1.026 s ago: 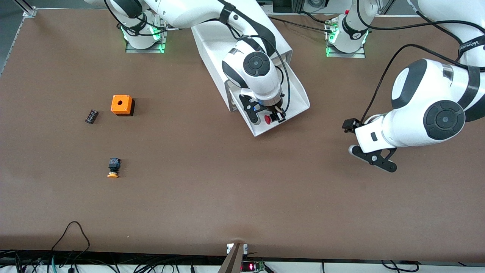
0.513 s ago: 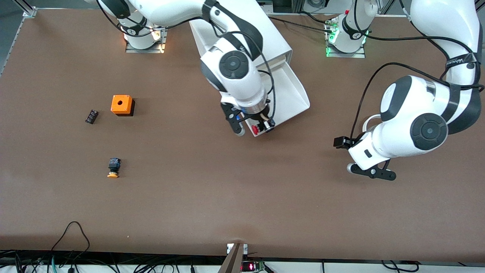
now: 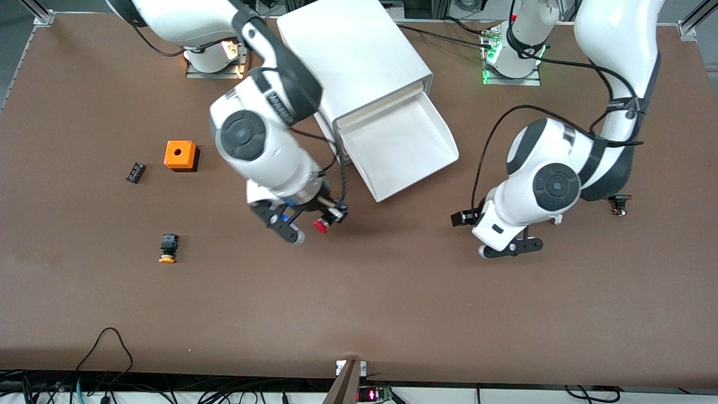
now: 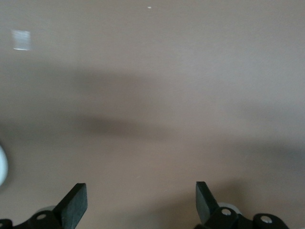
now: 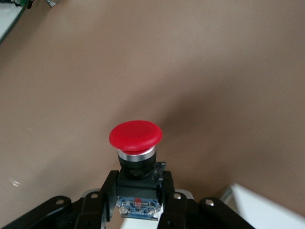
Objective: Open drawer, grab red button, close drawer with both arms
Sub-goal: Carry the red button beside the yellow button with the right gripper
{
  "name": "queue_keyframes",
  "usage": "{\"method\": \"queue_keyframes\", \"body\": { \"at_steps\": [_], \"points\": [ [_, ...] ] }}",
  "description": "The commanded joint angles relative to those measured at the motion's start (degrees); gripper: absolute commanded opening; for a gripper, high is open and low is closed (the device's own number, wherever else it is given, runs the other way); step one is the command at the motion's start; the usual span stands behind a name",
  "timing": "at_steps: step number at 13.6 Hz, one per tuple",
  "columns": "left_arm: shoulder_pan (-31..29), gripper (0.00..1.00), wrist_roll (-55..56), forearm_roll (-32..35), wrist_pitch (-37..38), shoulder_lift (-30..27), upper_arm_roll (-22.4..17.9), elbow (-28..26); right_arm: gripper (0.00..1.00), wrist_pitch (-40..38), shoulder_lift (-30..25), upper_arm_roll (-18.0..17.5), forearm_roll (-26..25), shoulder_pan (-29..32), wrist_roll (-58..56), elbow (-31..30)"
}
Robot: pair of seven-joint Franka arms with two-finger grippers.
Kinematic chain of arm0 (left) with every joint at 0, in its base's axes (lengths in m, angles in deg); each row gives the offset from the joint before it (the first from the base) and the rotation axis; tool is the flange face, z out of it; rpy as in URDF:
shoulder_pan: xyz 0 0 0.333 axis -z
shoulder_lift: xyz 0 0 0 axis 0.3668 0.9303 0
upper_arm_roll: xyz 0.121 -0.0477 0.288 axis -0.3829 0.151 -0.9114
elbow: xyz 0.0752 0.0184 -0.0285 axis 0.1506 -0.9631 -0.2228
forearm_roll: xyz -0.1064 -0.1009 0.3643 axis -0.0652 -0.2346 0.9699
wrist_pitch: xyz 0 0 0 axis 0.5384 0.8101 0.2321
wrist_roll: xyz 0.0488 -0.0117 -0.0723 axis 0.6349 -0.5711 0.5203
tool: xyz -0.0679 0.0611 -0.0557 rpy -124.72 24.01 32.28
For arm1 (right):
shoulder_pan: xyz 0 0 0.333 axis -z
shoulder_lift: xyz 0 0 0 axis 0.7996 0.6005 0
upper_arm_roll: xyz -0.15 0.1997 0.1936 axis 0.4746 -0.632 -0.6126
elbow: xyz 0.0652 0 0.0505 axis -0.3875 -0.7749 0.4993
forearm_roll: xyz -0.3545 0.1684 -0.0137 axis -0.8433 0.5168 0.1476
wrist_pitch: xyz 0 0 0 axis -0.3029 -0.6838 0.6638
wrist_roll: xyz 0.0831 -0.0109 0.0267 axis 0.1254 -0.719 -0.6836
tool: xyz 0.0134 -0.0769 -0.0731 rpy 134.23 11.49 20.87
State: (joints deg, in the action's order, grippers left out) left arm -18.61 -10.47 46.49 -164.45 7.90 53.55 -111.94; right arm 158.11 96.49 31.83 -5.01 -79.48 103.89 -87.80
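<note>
Right claw (image 3: 310, 225) clamped tight on the small push button with red mushroom cap and black blocky body (image 3: 321, 226), up in the air over bare brown worktop (image 3: 359, 303), off the open front of the white pulled-out drawer tray (image 3: 401, 148), toward roughly 8 o'clock from the tray's front lip in the front view. In right wrist view: red cap (image 5: 136, 135) pointing away from the wrist, black body pinched between the black fingers (image 5: 107, 193), same claw (image 5: 138, 198) with nothing else in its hold. White cabinet housing (image 3: 350, 56) at about 12 o'clock on the worktop between the two bases, drawer out and showing nothing inside. Left claw (image 3: 507, 249) hanging over bare worktop toward the left arm's end, jaws spread wide, holding nothing; left wrist view confirms, both black fingertips (image 4: 76, 200) well apart over plain brown surface, claw (image 4: 140, 202). Toward the right arm's end: orange box with a round hole (image 3: 180, 155), small black part (image 3: 135, 172) just beside it, yellow-orange capped button (image 3: 168, 248) lying nearer the front camera than both. Small dark item (image 3: 619, 204) on the worktop near the left arm's elbow, too small to identify.
</note>
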Motion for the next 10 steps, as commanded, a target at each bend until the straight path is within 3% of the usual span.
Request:
{"method": "queue_keyframes", "body": {
  "at_steps": [1,4,7,10],
  "points": [
    [0.78,1.00,6.77,1.61,-7.77,-3.45,0.50,-8.65,0.00,-5.16,-1.29,-0.48,1.08,5.27,-16.83,-1.16],
    [3.68,1.00,14.51,2.23,-12.88,-5.04,0.50,-15.25,0.00,-5.26,-1.29,-0.48,0.82,10.54,-30.73,-5.29],
    [5.43,1.00,15.15,2.23,-14.04,-5.39,0.59,-18.78,0.00,-4.30,-1.02,-0.30,-0.49,16.78,-43.83,-9.95],
    [5.09,1.00,18.82,2.23,-13.95,-7.41,3.04,-22.64,0.00,5.06,-0.85,-0.30,-3.48,22.15,-53.16,-19.41]
  ]
}}
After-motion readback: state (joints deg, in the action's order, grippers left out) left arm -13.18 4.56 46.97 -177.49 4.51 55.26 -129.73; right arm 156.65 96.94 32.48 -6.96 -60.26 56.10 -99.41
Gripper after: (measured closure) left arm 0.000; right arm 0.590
